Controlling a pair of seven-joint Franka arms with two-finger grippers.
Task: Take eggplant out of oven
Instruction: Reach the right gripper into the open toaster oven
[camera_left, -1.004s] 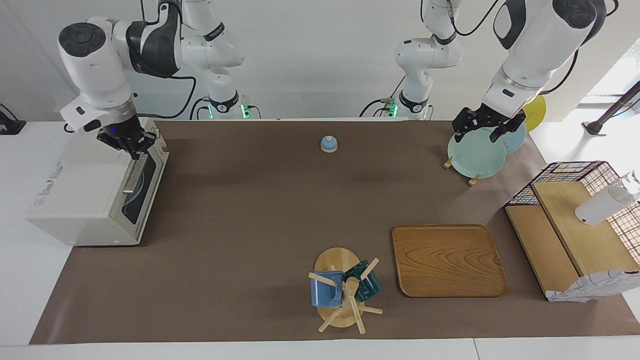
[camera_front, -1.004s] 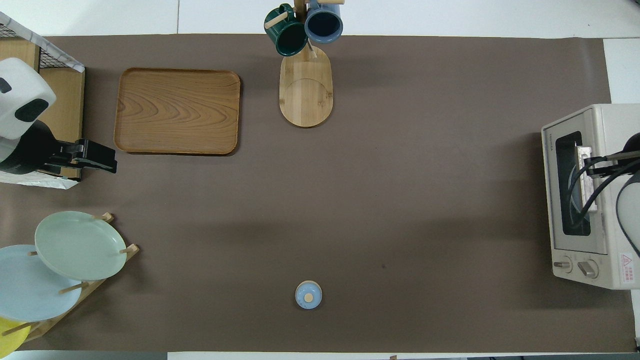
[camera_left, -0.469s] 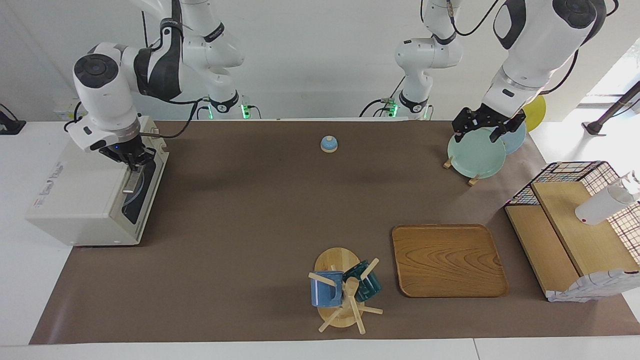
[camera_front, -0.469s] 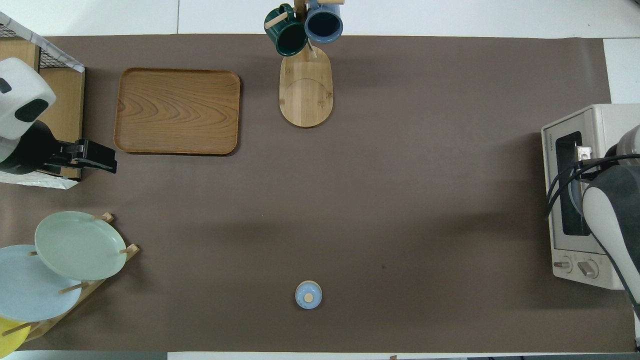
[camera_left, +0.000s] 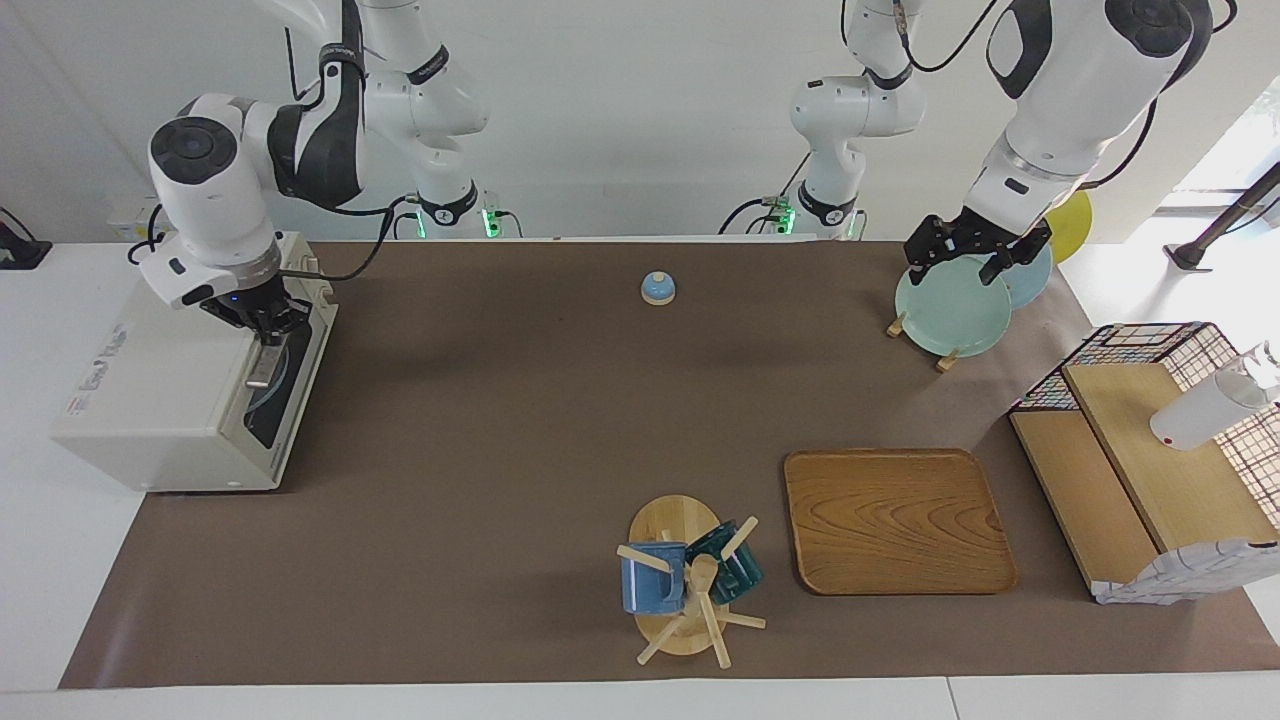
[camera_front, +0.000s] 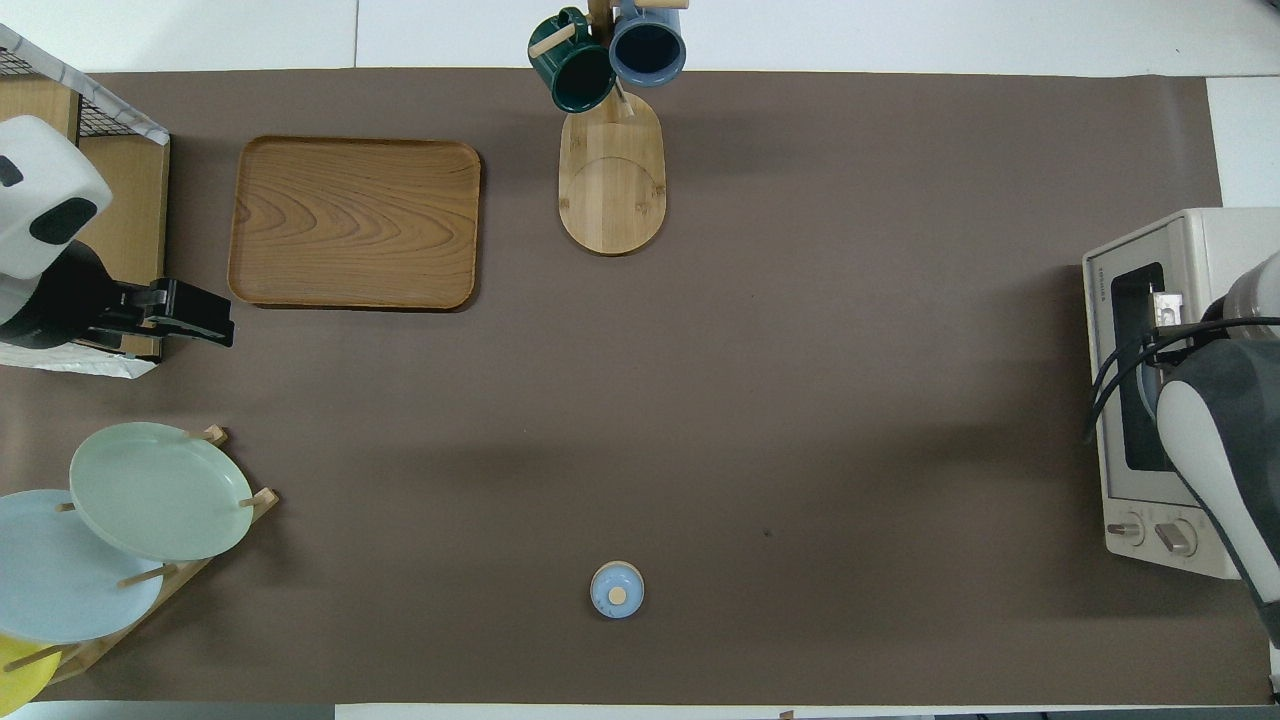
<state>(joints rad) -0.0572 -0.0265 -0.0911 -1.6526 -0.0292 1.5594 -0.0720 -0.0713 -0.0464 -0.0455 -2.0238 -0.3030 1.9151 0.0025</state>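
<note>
Eggplant cannot be made out behind the dark glass door of the oven (camera_left: 160, 400), so its place inside stays unseen. That cream-white oven sits at the right arm's end of the table, its door shut and facing the table's middle, with 2 knobs at the end of its front nearer to the robots. The right gripper (camera_left: 262, 322) is down at the metal bar handle (camera_left: 262, 368) along the door's top edge, at the handle's end nearer to the robots; whether its fingers are spread or pressed on the bar cannot be told. The left gripper (camera_left: 978, 252) waits in the air between the plate rack (camera_left: 945, 300) and the wire basket at the left arm's end of the table, its 2 fingers spread apart and holding nothing. Near the robots at the table's middle stands a small blue bell (camera_left: 657, 288). Farther from the robots are a mug tree (camera_left: 690, 585) with 2 mugs and, beside it toward the left arm's end, a wooden tray (camera_left: 895, 520), then a black wire basket (camera_left: 1160, 440) with wooden boards.
</note>
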